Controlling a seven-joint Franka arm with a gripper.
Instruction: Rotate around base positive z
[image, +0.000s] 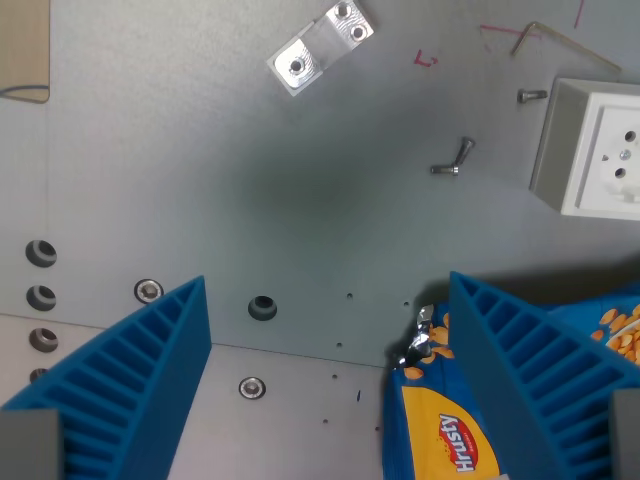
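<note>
My gripper (328, 330) points down over a grey metal table (320, 200). Its two blue ribbed fingers show at the bottom: one finger (140, 370) at the wrist view's left, the other finger (530, 360) at the right. They stand wide apart with nothing between them. A blue and yellow Hrusty snack bag (445, 420) lies on the table under and beside the right finger, partly hidden by it.
A shiny metal bracket (320, 45) lies at the top middle. A white socket box (595, 150) sits at the right edge, with loose bolts (452, 160) and an Allen key (560, 40) near it. Threaded holes (262, 307) dot the table at left and centre.
</note>
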